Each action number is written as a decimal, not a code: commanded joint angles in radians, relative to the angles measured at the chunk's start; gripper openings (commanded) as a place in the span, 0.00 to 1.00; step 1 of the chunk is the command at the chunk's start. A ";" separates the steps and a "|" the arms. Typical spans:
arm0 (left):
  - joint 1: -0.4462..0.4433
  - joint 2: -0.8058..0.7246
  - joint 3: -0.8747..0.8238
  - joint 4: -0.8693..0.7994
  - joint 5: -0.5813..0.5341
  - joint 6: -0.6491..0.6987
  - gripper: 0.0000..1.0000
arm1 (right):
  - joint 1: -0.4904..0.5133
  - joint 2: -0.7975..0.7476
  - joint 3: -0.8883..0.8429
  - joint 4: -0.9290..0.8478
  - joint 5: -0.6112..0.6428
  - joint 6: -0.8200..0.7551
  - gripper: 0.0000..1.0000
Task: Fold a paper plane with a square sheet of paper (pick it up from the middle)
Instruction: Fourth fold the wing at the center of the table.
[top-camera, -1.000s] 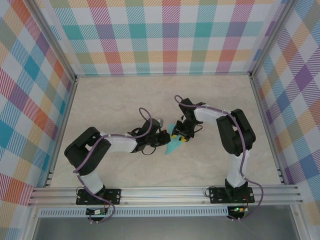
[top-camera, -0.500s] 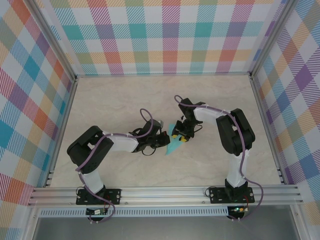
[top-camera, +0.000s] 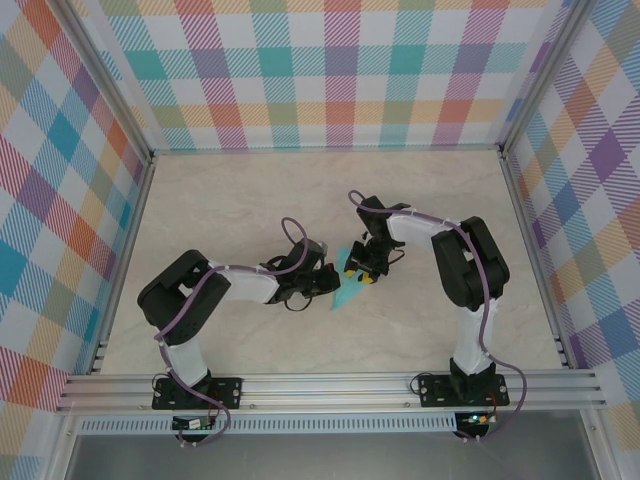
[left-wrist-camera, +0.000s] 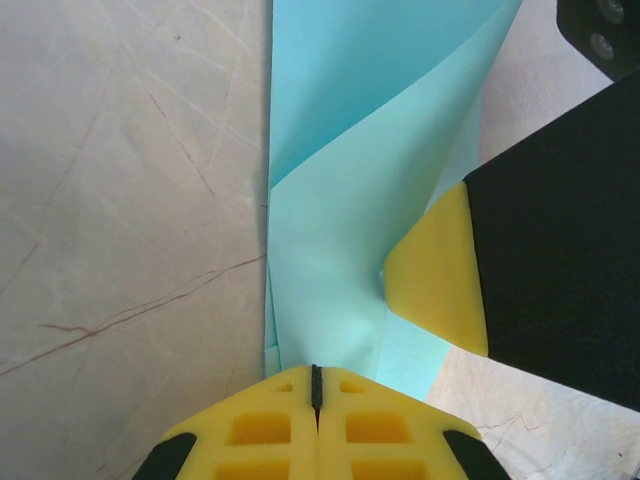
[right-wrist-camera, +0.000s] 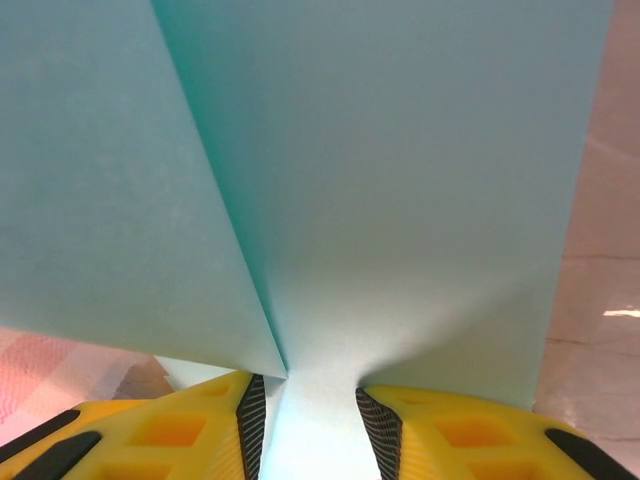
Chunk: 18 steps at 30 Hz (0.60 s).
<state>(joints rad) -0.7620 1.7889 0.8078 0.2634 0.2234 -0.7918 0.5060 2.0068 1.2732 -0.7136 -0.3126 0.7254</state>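
Fingers of my left gripper (left-wrist-camera: 316, 375) are pressed together, pressing down on the paper plane (left-wrist-camera: 340, 200) at the bottom of the frame. My right gripper (right-wrist-camera: 305, 400) stands partly apart, straddling a raised fold; its yellow fingertip (left-wrist-camera: 435, 275) touches the paper at centre right. Marbled table (left-wrist-camera: 120, 200) lies on the left. The paper's far end is cut off at the top.

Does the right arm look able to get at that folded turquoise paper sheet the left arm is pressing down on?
Likely yes: the folded turquoise paper sheet runs between the parted jaws of the right arm. The left arm presses down on another part, leaving that side free.
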 joint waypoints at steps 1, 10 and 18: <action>0.010 0.011 0.022 -0.021 -0.015 0.024 0.00 | 0.022 0.186 -0.098 -0.018 0.208 0.014 0.36; 0.011 0.008 0.031 -0.045 -0.031 0.035 0.00 | 0.022 0.195 -0.097 -0.027 0.221 0.025 0.34; 0.011 0.016 0.030 -0.058 -0.036 0.035 0.00 | 0.022 0.200 -0.091 -0.030 0.219 0.023 0.33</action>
<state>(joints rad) -0.7620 1.7908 0.8204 0.2371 0.2005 -0.7696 0.5060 2.0129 1.2816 -0.7280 -0.3019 0.7444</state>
